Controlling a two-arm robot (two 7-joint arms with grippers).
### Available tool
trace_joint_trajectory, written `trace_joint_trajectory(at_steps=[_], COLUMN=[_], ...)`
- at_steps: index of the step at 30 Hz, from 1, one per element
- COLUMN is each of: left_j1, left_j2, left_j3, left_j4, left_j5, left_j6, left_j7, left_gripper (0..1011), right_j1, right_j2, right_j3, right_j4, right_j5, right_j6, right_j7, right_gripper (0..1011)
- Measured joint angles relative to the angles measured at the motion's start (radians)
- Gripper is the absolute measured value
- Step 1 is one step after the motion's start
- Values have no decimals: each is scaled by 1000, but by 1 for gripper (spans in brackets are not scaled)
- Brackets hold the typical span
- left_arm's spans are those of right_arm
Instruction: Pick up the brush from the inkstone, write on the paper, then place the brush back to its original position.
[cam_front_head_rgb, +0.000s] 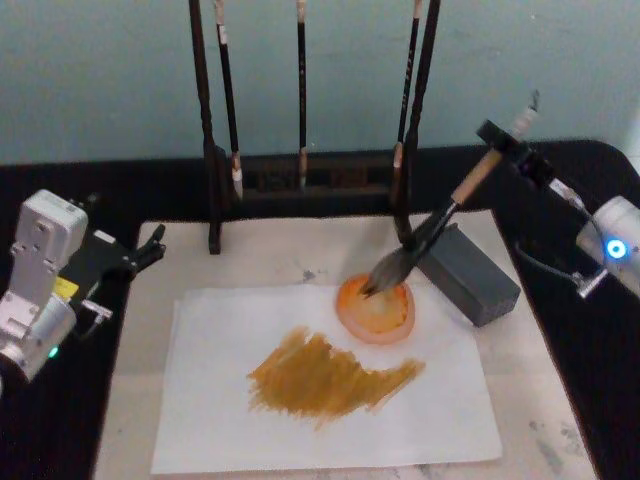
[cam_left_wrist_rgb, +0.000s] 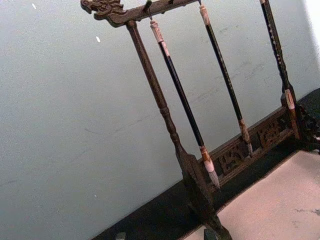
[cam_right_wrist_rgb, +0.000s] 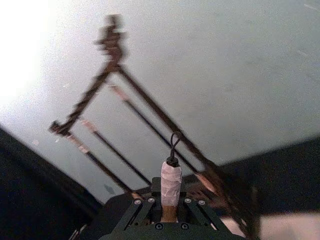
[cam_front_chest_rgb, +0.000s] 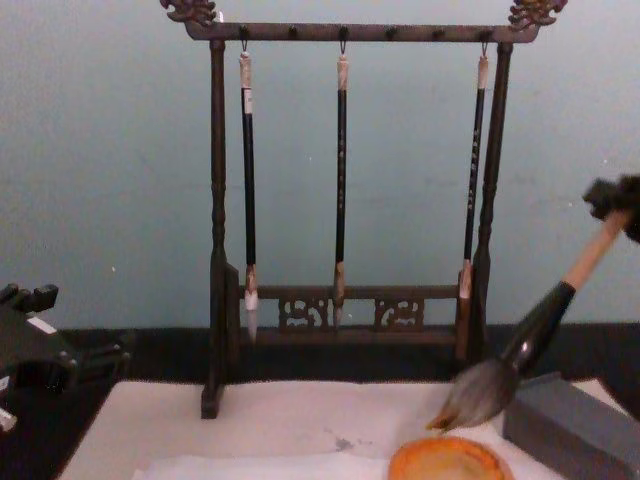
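Note:
My right gripper (cam_front_head_rgb: 508, 143) is shut on the upper handle of the brush (cam_front_head_rgb: 440, 225), which slants down to the left. In the right wrist view the handle's whitish end (cam_right_wrist_rgb: 170, 182) sticks up between the fingers. The bushy bristles (cam_front_chest_rgb: 478, 392) hang just over an orange round dish (cam_front_head_rgb: 376, 310), beside the grey rectangular inkstone (cam_front_head_rgb: 470, 275). The white paper (cam_front_head_rgb: 220, 420) lies on the beige mat and carries a broad ochre stroke (cam_front_head_rgb: 330, 378). My left gripper (cam_front_head_rgb: 150, 245) is parked open off the mat's left edge.
A dark wooden rack (cam_front_chest_rgb: 345, 32) with three thin hanging brushes stands at the back of the mat (cam_front_head_rgb: 545, 420), close behind the dish and the held brush. Black tabletop (cam_front_head_rgb: 560, 190) surrounds the mat. Bare paper lies left of and in front of the stroke.

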Motion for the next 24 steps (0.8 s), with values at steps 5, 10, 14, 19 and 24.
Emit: trace_joint_trajectory(at_steps=[5,10,14,19,24], left_j1=[0,0,0,0,0], left_j2=[0,0,0,0,0], left_j3=[0,0,0,0,0], left_j4=[0,0,0,0,0], left_j5=[0,0,0,0,0], left_j6=[0,0,0,0,0], left_j7=[0,0,0,0,0], left_gripper=[1010,1010,1010,1009,1010], right_j1=[-12,-4,13,25,39], right_j2=[-19,-30,-42,-53,-61], right_j3=[31,32,26,17,2], right_j4=[62,101,138,167,189], right_j5=[89,118,138,152,154], right_j6=[37,45,45,36,15], right_j7=[-49,-65,-84,-104,-127], right_gripper=[153,153,153,153,153])
